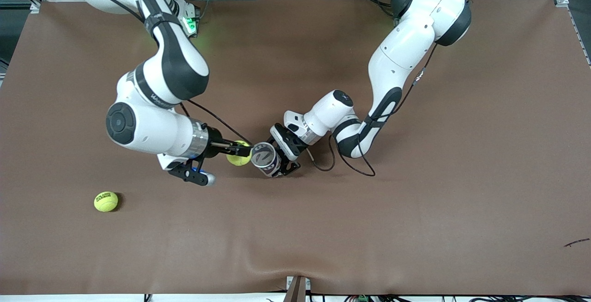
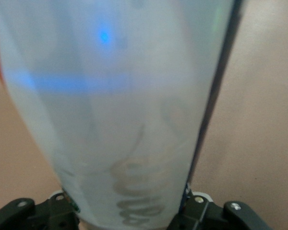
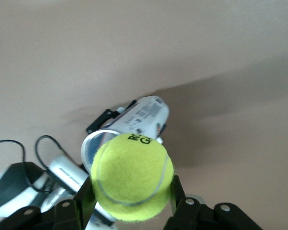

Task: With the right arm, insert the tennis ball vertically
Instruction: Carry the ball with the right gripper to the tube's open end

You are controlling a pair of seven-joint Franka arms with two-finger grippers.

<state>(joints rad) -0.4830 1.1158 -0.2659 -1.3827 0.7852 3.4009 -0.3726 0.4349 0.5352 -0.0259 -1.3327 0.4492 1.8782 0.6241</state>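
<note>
My right gripper (image 1: pixel 239 153) is shut on a yellow-green tennis ball (image 1: pixel 240 155) and holds it over the middle of the brown table (image 1: pixel 415 191). In the right wrist view the ball (image 3: pixel 132 176) sits between the black fingers (image 3: pixel 176 191). My left gripper (image 1: pixel 279 161) is shut on a clear ball can (image 1: pixel 265 158) with a dark label, held tilted just above the table. The can's open mouth (image 3: pixel 97 143) faces the ball, which is right at its rim. The can (image 2: pixel 120 96) fills the left wrist view.
A second tennis ball (image 1: pixel 105 201) lies on the table toward the right arm's end, nearer to the front camera than the grippers. A black cable (image 1: pixel 344 161) loops on the table beside the left arm's wrist.
</note>
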